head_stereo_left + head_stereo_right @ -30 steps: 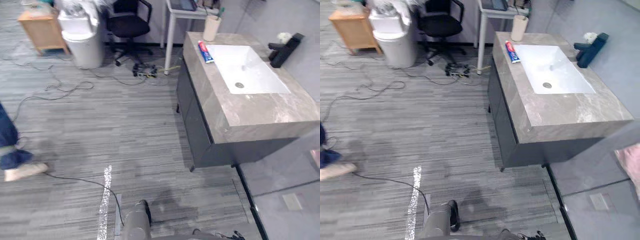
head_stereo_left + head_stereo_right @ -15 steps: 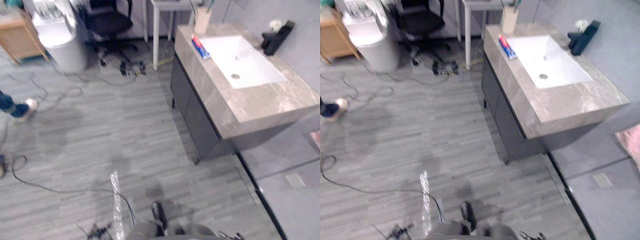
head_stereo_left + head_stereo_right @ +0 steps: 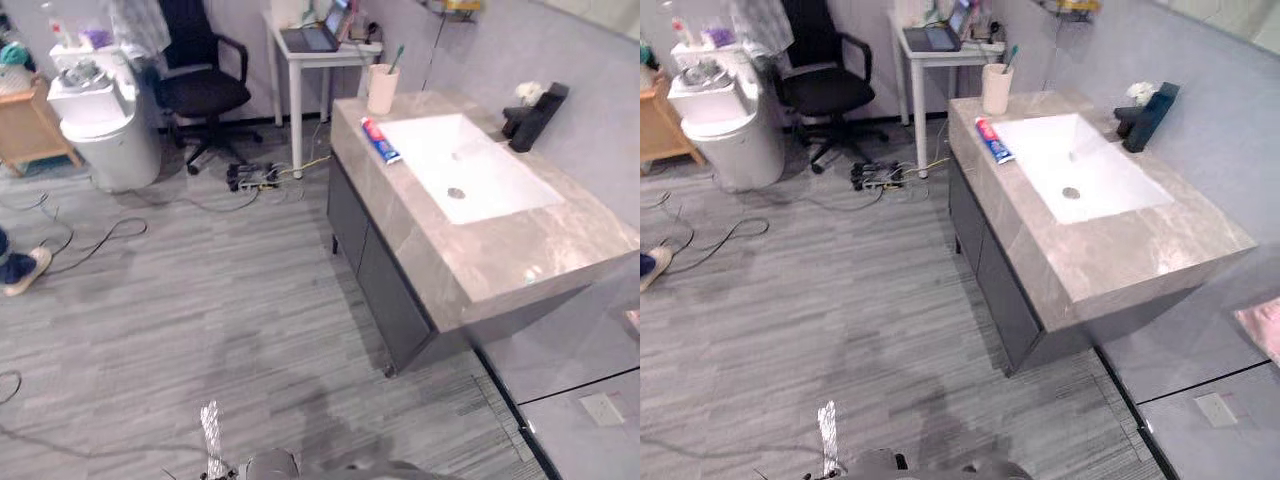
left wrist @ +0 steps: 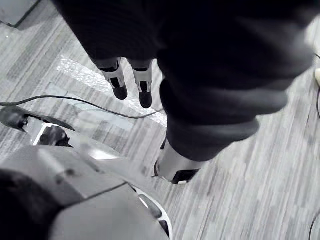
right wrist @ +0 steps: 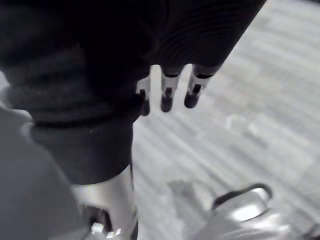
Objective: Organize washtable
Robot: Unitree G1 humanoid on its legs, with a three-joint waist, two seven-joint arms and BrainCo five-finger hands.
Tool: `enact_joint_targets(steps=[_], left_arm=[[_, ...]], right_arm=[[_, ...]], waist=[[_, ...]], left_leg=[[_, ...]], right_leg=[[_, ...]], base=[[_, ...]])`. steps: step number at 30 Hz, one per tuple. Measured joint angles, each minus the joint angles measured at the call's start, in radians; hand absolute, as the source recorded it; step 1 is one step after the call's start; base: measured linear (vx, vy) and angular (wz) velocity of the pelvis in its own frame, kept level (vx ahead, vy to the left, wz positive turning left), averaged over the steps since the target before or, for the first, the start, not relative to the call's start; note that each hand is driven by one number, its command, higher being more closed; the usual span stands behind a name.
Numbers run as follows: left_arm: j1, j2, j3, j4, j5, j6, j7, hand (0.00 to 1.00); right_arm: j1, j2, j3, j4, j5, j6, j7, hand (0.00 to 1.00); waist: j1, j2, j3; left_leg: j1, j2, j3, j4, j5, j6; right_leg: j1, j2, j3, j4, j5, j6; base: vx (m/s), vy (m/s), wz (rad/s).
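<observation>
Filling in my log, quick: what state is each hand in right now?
Left hand: open, fingers straight, holding nothing.
Right hand: open, fingers straight, holding nothing.

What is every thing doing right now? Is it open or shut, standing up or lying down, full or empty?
Sink: empty.
Toothpaste: lying flat beside the sink.
Cup: standing upright, holding a toothbrush.
Laptop: open.
Left hand: open, holding nothing.
Right hand: open, holding nothing.
</observation>
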Motion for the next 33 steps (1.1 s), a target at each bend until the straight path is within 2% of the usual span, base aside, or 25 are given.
enact_joint_targets(steps=[2, 3, 4, 5, 6, 7, 8, 9, 11, 12, 13, 14, 15, 16, 17, 20, 21, 22, 23, 25, 26, 27, 29, 31, 33], left_arm=[[0.002, 0.004, -0.002, 0.004, -0.006, 0.000, 0.000, 0.00], [0.003, 0.013, -0.006, 0.008, -0.006, -0.001, 0.000, 0.00], [0.005, 0.016, -0.014, 0.009, -0.006, -0.001, 0.003, 0.00], [0.010, 0.017, -0.035, 0.010, -0.006, -0.002, 0.009, 0.00], [0.014, 0.012, -0.043, 0.012, -0.006, -0.003, 0.010, 0.00], [0.022, 0.002, -0.042, 0.014, -0.006, -0.003, 0.010, 0.00], [0.044, -0.022, -0.039, 0.024, -0.006, -0.002, 0.014, 0.00], [0.021, 0.021, -0.038, 0.038, -0.006, -0.001, 0.026, 0.00], [0.001, 0.048, -0.041, 0.029, -0.006, -0.012, 0.034, 0.00], [-0.018, 0.065, -0.040, 0.030, -0.006, -0.014, 0.035, 0.00], [-0.021, 0.067, -0.033, 0.030, -0.006, -0.018, 0.034, 0.00], [-0.019, 0.055, -0.014, 0.032, -0.001, -0.022, 0.033, 0.00], [-0.019, 0.024, 0.010, 0.034, 0.007, -0.020, 0.034, 0.00], [-0.019, 0.012, 0.012, 0.039, 0.011, -0.019, 0.033, 0.00], [-0.022, 0.004, 0.012, 0.050, 0.016, -0.011, 0.034, 0.00], [-0.032, 0.021, -0.014, 0.046, 0.029, 0.000, 0.030, 0.00], [-0.042, 0.040, -0.053, 0.046, 0.047, 0.001, 0.030, 0.00], [-0.043, 0.047, -0.071, 0.046, 0.054, 0.002, 0.031, 0.00], [-0.048, 0.055, -0.090, 0.046, 0.058, 0.003, 0.030, 0.00], [-0.055, 0.062, -0.116, 0.045, 0.060, -0.001, 0.028, 0.00], [-0.061, 0.062, -0.123, 0.045, 0.059, -0.003, 0.026, 0.00], [-0.069, 0.058, -0.140, 0.045, 0.059, -0.007, 0.024, 0.00], [-0.070, 0.059, -0.168, 0.046, 0.059, -0.013, 0.009, 0.00], [-0.070, 0.069, -0.186, 0.044, 0.061, -0.015, 0.005, 0.00], [-0.070, 0.067, -0.189, 0.043, 0.067, -0.018, 0.004, 0.00]], right_arm=[[-0.048, 0.000, 0.015, -0.001, 0.024, -0.008, -0.002, 0.00], [-0.072, 0.005, 0.036, 0.003, 0.029, -0.008, -0.002, 0.00], [-0.080, 0.004, 0.037, 0.006, 0.029, -0.009, -0.002, 0.00], [-0.084, 0.004, 0.043, 0.007, 0.029, -0.011, -0.002, 0.00], [-0.084, -0.003, 0.065, 0.006, 0.029, -0.014, -0.001, 0.00], [-0.081, -0.012, 0.080, 0.004, 0.028, -0.014, -0.001, 0.00], [-0.077, -0.024, 0.087, -0.001, 0.027, -0.020, 0.001, 0.00], [-0.078, 0.005, 0.131, 0.011, 0.025, -0.019, 0.000, 0.00], [-0.067, 0.005, 0.150, 0.011, 0.025, -0.023, -0.006, 0.00], [-0.065, -0.001, 0.151, 0.010, 0.024, -0.024, -0.019, 0.00], [-0.067, -0.005, 0.156, 0.008, 0.024, -0.024, -0.022, 0.00], [-0.068, -0.011, 0.167, 0.000, 0.022, -0.029, -0.023, 0.00], [-0.066, -0.042, 0.163, -0.001, 0.018, -0.032, -0.024, 0.00], [-0.073, -0.054, 0.161, 0.010, 0.015, -0.030, -0.024, 0.00], [-0.077, -0.061, 0.160, 0.016, 0.015, -0.027, -0.026, 0.00], [-0.054, -0.045, 0.141, 0.018, 0.015, -0.024, -0.023, 0.00], [-0.055, -0.027, 0.133, 0.018, 0.016, -0.022, -0.022, 0.00], [-0.056, -0.019, 0.113, 0.017, 0.022, -0.022, -0.020, 0.00], [-0.054, -0.012, 0.100, 0.020, 0.028, -0.022, -0.020, 0.00], [-0.067, -0.012, 0.106, 0.037, 0.036, -0.022, -0.013, 0.00], [-0.067, -0.019, 0.111, 0.038, 0.035, -0.023, -0.012, 0.00], [-0.066, -0.019, 0.120, 0.040, 0.033, -0.024, -0.011, 0.00], [-0.064, -0.017, 0.125, 0.044, 0.030, -0.024, 0.000, 0.00], [-0.065, -0.013, 0.128, 0.054, 0.028, -0.024, 0.006, 0.00], [-0.065, -0.023, 0.116, 0.060, 0.027, -0.023, 0.008, 0.00]], waist=[[-0.003, -0.016, 0.006], [-0.003, -0.033, 0.006], [-0.003, -0.041, 0.006], [-0.002, -0.044, 0.005], [0.000, -0.022, 0.001], [0.001, 0.002, -0.003], [-0.004, 0.055, -0.021], [-0.005, -0.002, -0.015], [-0.012, -0.013, -0.016], [-0.009, -0.032, -0.014], [-0.004, -0.035, -0.012], [-0.005, -0.036, -0.022], [-0.004, 0.010, -0.027], [-0.002, 0.018, -0.028], [-0.013, 0.022, -0.037], [-0.010, -0.015, -0.053], [-0.009, -0.032, -0.042], [-0.012, -0.031, -0.038], [-0.014, -0.037, -0.032], [-0.009, -0.027, -0.023], [-0.009, -0.016, -0.016], [-0.007, -0.023, -0.017], [-0.005, -0.036, -0.024], [-0.005, -0.052, -0.028], [-0.005, -0.041, -0.020]], left_leg=[[-0.020, 0.002, 0.008, -0.092, -0.061, -0.007], [-0.049, -0.025, -0.002, -0.222, -0.079, -0.017], [-0.056, -0.039, -0.005, -0.298, -0.075, -0.023], [-0.053, -0.055, -0.017, -0.448, -0.051, -0.056], [-0.018, -0.062, -0.067, -0.717, 0.075, -0.087], [0.008, -0.043, -0.090, -0.848, 0.184, -0.096], [0.038, 0.017, -0.081, -0.936, 0.373, -0.121], [0.049, 0.009, -0.019, -0.924, 0.384, -0.146], [0.066, 0.062, 0.024, -0.860, 0.311, -0.143], [0.064, 0.092, 0.051, -0.748, 0.255, -0.143], [0.051, 0.117, 0.056, -0.659, 0.231, -0.134], [0.035, 0.142, 0.048, -0.615, 0.158, -0.168], [0.065, 0.156, 0.050, -0.684, 0.173, -0.152], [0.085, 0.168, 0.072, -0.682, 0.152, -0.174], [0.117, 0.153, 0.110, -0.706, 0.156, -0.169], [0.175, 0.067, 0.225, -0.822, 0.168, -0.169], [0.202, 0.019, 0.268, -0.857, 0.174, -0.161], [0.213, 0.008, 0.279, -0.871, 0.174, -0.161], [0.231, 0.004, 0.296, -0.887, 0.173, -0.162], [0.278, 0.006, 0.323, -0.922, 0.173, -0.162], [0.289, 0.002, 0.313, -0.942, 0.173, -0.162], [0.289, -0.014, 0.278, -0.973, 0.172, -0.162], [0.289, -0.039, 0.236, -1.008, 0.175, -0.161], [0.285, -0.062, 0.219, -1.026, 0.194, -0.136], [0.287, -0.069, 0.167, -1.024, 0.192, -0.123]], right_leg=[[0.038, -0.030, 0.079, -0.028, 0.000, 0.000], [0.055, -0.081, 0.151, -0.034, 0.000, 0.000], [0.060, -0.104, 0.176, -0.034, 0.000, 0.001], [0.062, -0.130, 0.198, -0.031, 0.004, 0.017], [0.059, -0.141, 0.237, -0.032, 0.010, 0.073], [0.061, -0.130, 0.257, -0.039, 0.004, 0.095], [0.063, -0.113, 0.286, -0.067, -0.010, 0.144], [0.024, -0.142, 0.288, -0.068, -0.012, 0.173], [0.002, -0.090, 0.287, -0.097, 0.017, 0.165], [0.014, -0.081, 0.278, -0.134, 0.063, 0.135], [0.027, -0.080, 0.297, -0.145, 0.074, 0.139], [0.033, -0.068, 0.354, -0.155, 0.085, 0.151], [0.022, -0.041, 0.396, -0.167, 0.085, 0.151], [0.022, -0.039, 0.419, -0.175, 0.086, 0.152], [0.015, -0.054, 0.439, -0.177, 0.096, 0.170], [-0.065, -0.132, 0.442, -0.187, 0.086, 0.201], [-0.099, -0.180, 0.402, -0.184, 0.107, 0.215], [-0.098, -0.189, 0.401, -0.176, 0.118, 0.228], [-0.102, -0.190, 0.393, -0.155, 0.129, 0.225], [-0.116, -0.159, 0.309, -0.112, 0.175, 0.182], [-0.115, -0.153, 0.266, -0.112, 0.194, 0.172], [-0.115, -0.151, 0.217, -0.121, 0.215, 0.160], [-0.116, -0.153, 0.184, -0.162, 0.247, 0.166], [-0.112, -0.170, 0.180, -0.205, 0.254, 0.170], [-0.101, -0.177, 0.173, -0.217, 0.254, 0.170]], base=[[0.47, 0.213, -0.86], [0.31, 0.205, -0.70], [0.36, 0.278, -0.81], [0.26, 0.257, -0.88], [0.34, 0.356, -1.06], [0.38, 0.458, -1.66], [0.37, 0.474, -1.93], [0.33, 0.388, -2.00], [0.17, 0.097, -1.81], [0.11, -0.006, -1.88], [0.04, -0.027, -2.01], [-0.01, 0.009, -2.09], [-0.05, 0.061, -2.06], [-0.05, 0.119, -1.57], [-0.05, 0.122, -1.35], [-0.09, 0.103, -0.98], [-0.09, 0.116, -0.66], [-0.06, 0.119, -0.62], [0.00, 0.065, -0.45], [0.02, 0.086, -0.53], [0.00, 0.104, -0.33], [-0.01, 0.057, -0.18], [0.02, 0.073, -0.21], [0.08, 0.043, -0.11], [0.11, -0.028, 0.08]])
